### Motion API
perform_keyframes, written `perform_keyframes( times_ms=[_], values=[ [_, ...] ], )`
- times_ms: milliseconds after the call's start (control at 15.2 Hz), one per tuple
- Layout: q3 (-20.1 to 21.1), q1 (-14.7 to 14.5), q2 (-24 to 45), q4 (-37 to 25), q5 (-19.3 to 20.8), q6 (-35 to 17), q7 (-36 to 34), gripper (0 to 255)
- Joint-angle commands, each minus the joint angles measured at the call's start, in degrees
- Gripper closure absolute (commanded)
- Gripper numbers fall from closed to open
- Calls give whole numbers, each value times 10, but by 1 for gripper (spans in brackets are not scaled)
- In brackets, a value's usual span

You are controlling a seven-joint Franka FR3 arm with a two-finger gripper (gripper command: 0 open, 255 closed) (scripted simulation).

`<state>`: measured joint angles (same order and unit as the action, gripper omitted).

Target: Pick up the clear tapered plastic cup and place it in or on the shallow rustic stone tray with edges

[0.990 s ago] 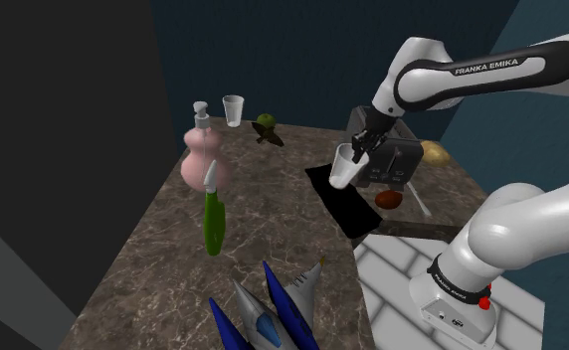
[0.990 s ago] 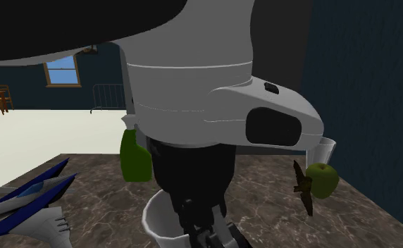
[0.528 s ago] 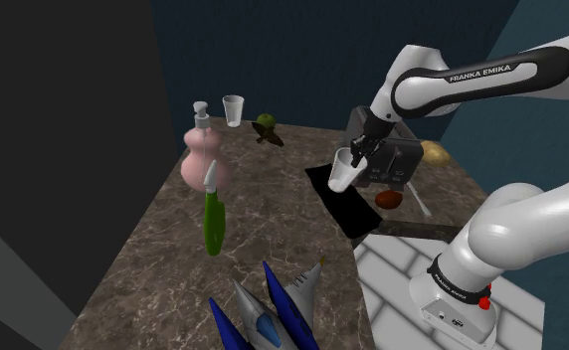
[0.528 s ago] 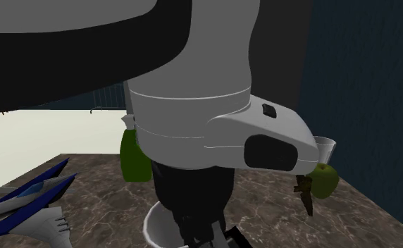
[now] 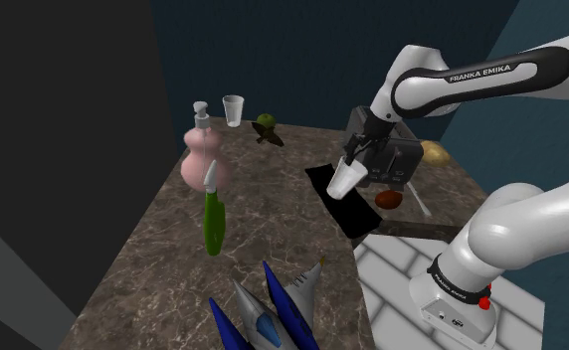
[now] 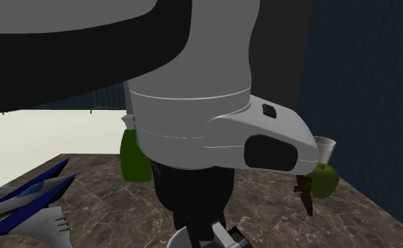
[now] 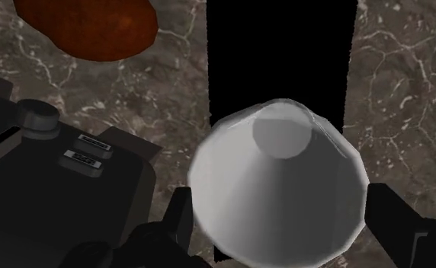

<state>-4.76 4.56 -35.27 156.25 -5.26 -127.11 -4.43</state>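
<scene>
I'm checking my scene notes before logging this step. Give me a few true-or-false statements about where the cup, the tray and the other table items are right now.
1. The white cup is tilted over the black tray. True.
2. The green bottle lies in the tray. False: it is on the marble table, by the pink dispenser.
3. A reddish-brown object lies near a black device. True.
4. The toy craft sits next to the green apple. False: they are at opposite ends of the table.

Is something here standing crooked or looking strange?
Yes: the white tapered cup at the black gripper leans askew above the flat black tray, not upright.
</scene>
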Motion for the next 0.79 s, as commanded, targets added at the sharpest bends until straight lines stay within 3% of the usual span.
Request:
perform_keyframes(
  times_ms=[0,264,726],
  values=[
    [0,0,0,0,0,0,0,0],
    [-2,7,-39,-49,8,88,-4,0],
    [-2,7,-39,-49,8,88,-4,0]
  ],
)
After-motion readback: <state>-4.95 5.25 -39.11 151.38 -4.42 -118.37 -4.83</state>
